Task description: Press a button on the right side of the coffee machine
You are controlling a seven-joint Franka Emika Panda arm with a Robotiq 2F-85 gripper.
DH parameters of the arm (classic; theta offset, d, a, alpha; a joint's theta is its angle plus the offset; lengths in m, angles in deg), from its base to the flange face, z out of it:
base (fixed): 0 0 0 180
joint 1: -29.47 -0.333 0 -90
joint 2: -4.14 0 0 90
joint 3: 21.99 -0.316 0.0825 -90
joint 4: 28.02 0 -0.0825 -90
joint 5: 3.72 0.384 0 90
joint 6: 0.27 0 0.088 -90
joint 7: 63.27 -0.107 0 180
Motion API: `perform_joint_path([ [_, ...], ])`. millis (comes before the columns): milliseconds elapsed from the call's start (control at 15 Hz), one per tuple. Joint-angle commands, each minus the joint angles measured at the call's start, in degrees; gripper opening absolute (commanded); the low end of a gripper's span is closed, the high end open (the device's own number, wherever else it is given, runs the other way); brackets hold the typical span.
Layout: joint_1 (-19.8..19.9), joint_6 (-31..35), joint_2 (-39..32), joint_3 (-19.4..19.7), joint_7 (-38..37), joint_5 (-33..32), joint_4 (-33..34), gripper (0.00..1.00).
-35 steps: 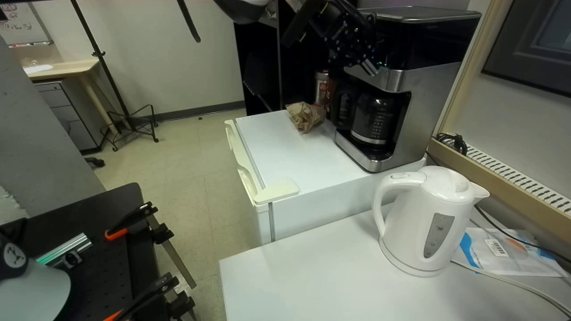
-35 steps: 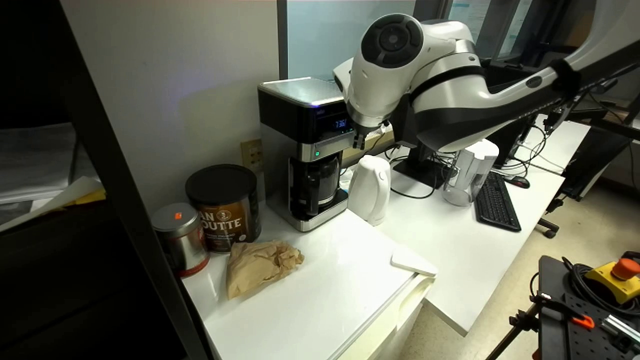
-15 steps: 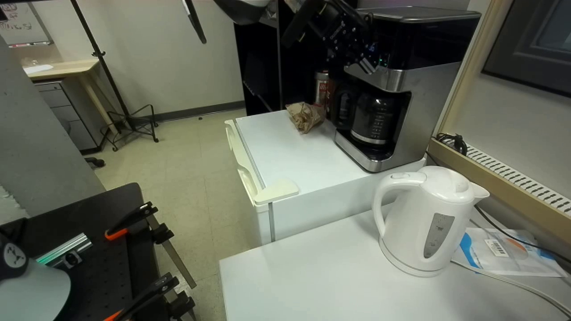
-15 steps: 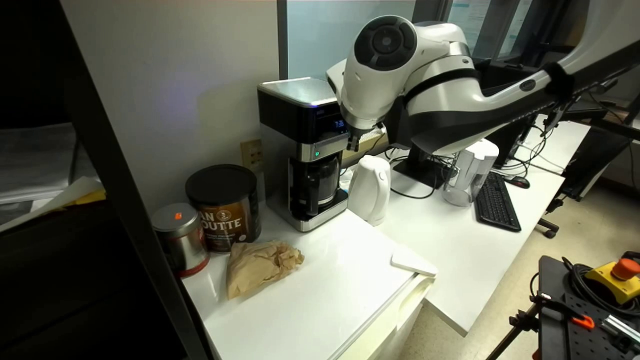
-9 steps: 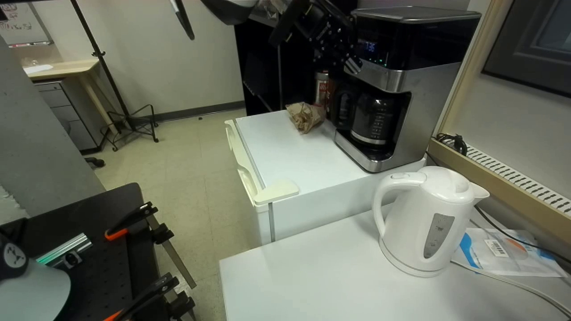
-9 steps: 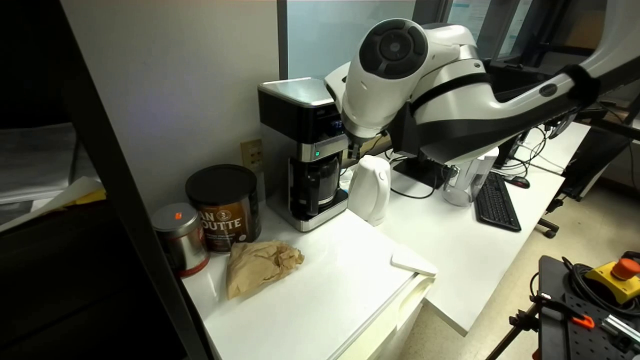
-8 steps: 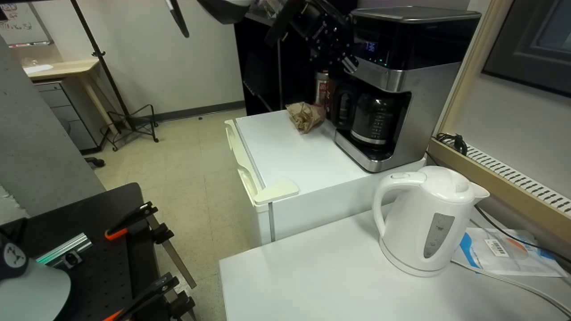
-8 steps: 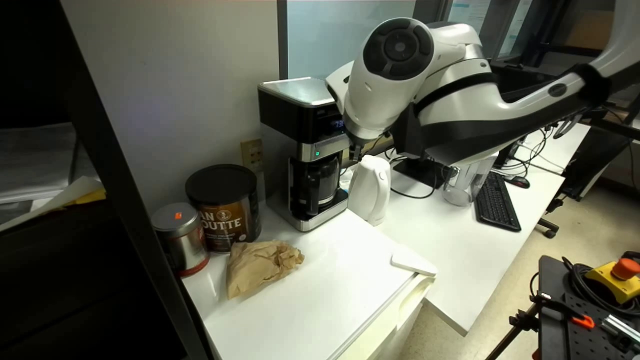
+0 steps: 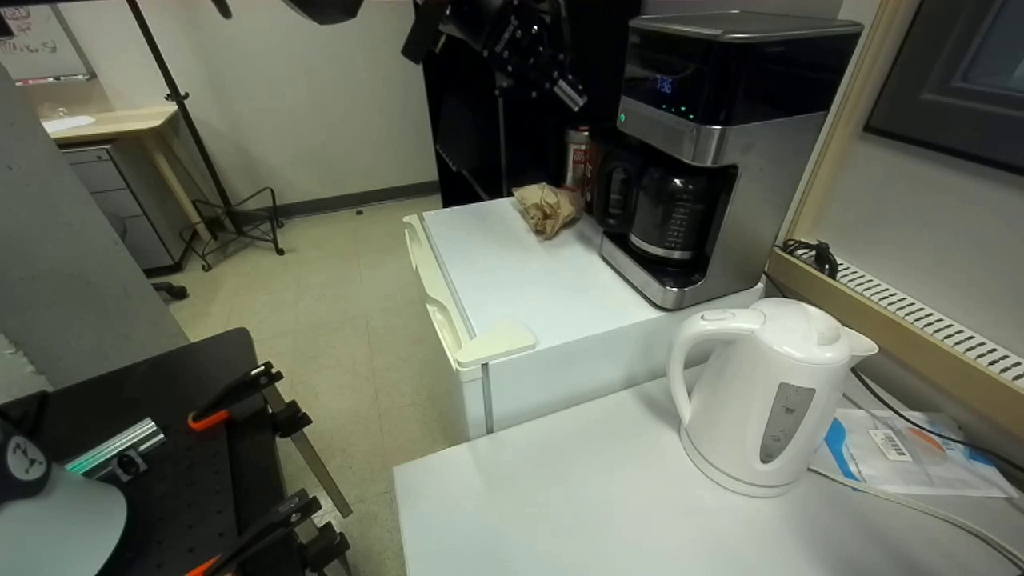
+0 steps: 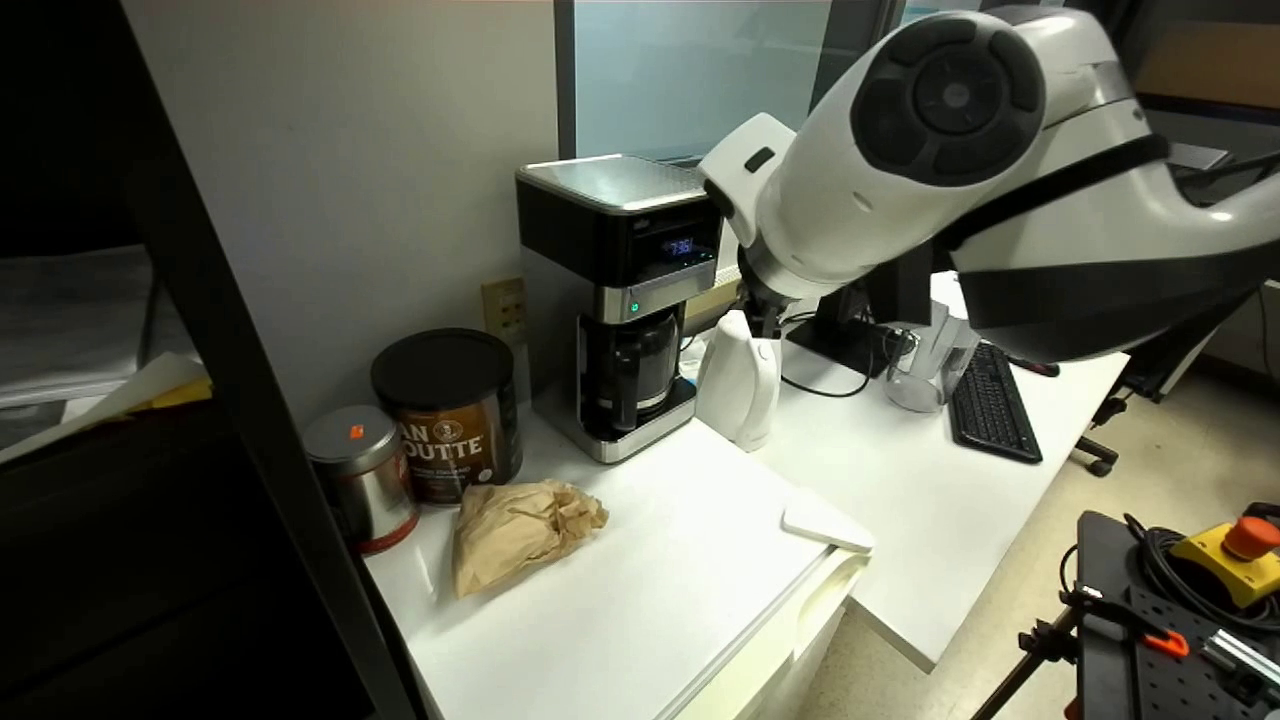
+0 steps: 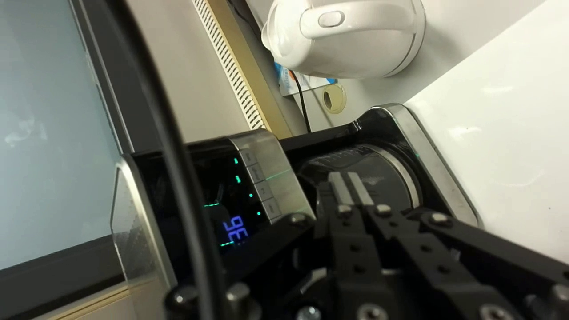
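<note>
The gripper hangs in front of the coffee machine, apart from it — its fingers clenched together. The machine stands upright on a white surface, near a crumpled paper bag.

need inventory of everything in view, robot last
coffee machine: 1, black/silver-grey, on white cabinet
carafe: 1, dark, inside coffee machine
paper bag: 1, brown, on white cabinet
tub: 1, brown/black, beside coffee machine
tin: 1, silver/red, beside tub
kettle: 1, white, on white desk
packet: 1, white/blue, by kettle
pitcher: 1, clear/white, on white desk
keyboard: 1, black, on white desk
clamps: 2, black/orange, on black table
stop box: 1, yellow/red, on black table
wooden desk: 1, pale, in background
whiteboard: 1, white, above wooden desk
arm: 1, white/black, near coffee machine
claw: 1, black, apart from coffee machine's front
</note>
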Motion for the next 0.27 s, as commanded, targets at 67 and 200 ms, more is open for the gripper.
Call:
perform_joint_path([
  [67, -0.56, -2.88, 7.03, -1.72, 0.17, -2.16, -7.39, 0.00],
  [200, -0.48, -3.47, 8.70, -2.33, -0.12, -2.36, -9.25, 0.00],
])
